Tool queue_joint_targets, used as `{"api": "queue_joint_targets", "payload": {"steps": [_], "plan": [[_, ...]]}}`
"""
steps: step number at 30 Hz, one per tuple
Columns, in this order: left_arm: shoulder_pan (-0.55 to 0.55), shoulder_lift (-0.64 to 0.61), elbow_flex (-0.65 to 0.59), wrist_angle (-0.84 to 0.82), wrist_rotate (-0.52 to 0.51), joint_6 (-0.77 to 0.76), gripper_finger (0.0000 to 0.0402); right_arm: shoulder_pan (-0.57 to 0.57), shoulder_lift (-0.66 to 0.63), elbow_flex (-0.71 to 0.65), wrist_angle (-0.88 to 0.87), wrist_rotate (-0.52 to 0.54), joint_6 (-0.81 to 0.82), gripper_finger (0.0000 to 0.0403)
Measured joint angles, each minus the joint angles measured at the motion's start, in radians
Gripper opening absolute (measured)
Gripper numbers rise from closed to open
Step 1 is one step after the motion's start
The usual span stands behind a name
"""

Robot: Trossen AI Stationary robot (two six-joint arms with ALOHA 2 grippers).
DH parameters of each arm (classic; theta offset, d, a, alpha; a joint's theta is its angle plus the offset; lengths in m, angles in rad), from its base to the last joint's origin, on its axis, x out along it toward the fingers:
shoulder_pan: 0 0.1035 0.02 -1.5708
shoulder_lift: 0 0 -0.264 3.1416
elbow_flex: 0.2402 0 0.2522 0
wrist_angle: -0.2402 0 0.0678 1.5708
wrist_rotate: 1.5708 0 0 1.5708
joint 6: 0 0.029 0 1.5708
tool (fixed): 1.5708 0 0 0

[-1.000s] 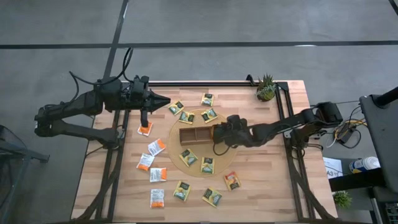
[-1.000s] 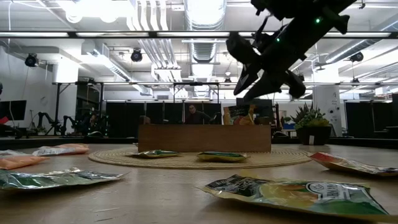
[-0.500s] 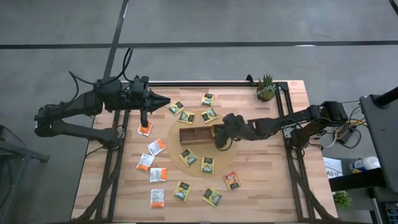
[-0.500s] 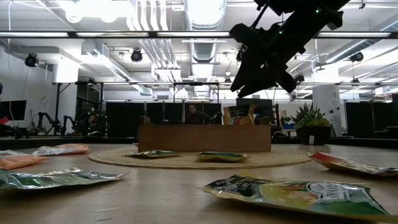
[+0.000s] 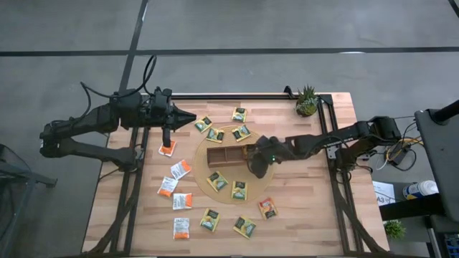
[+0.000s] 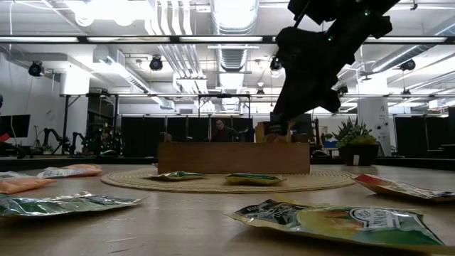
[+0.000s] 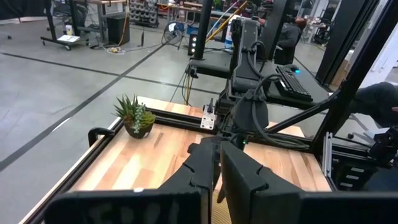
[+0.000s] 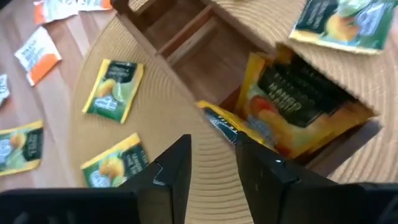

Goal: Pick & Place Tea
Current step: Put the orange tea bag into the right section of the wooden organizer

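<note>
A brown wooden tray (image 5: 224, 155) sits on a round woven mat (image 5: 204, 170) in mid-table. Two orange-yellow tea sachets (image 8: 292, 106) stand in its right compartment, leaning on its walls, and poke above the rim (image 6: 274, 131). One of them, edge-on (image 8: 219, 124), rests on the tray's near wall. My right gripper (image 5: 256, 163) hangs open just above them, slanting down (image 8: 213, 155). More sachets lie flat around the mat, yellow-green (image 5: 239, 190) and white-orange (image 5: 180, 169). My left gripper (image 5: 192, 116) is shut, raised level over the far left of the table (image 7: 219, 168). My right gripper stands with one fingertip (image 8: 249, 152) right beside the upper edge of the edge-on sachet (image 8: 231, 138), coming from above at a slant. The mat shows through the gap between the fingers. Whether the fingertip touches the sachet, I cannot tell.
A small potted plant (image 5: 307, 102) stands at the far right corner. An orange-red sachet (image 5: 267, 208) and yellow-green ones (image 5: 244, 226) lie toward the near edge. White-orange sachets (image 5: 181, 228) are scattered on the left. Black frame rails run along the table's sides.
My right gripper has rolled about its wrist and tipped more steeply down over the tray's right compartment, staying about where it was. The sachets in the tray have kept their place.
</note>
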Motion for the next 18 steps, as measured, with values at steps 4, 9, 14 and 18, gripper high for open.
{"api": "queue_joint_targets", "payload": {"steps": [4,9,14,18], "plan": [[0.0,0.0,0.0,0.0,0.0,0.0,0.0026,-0.005,-0.009,0.0,-0.004,0.06,-0.014,0.012],[0.0,0.0,0.0,0.0,0.0,0.0,0.0026,-0.006,-0.041,0.0,-0.04,0.121,-0.016,0.0109],[0.0,0.0,0.0,0.001,0.0,0.0,0.0026,-0.006,-0.093,0.0,-0.043,0.122,-0.044,0.0098],[0.0,0.0,0.0,0.001,0.0,0.0,0.0026,-0.007,-0.125,0.0,-0.05,0.079,-0.086,0.0089]]}}
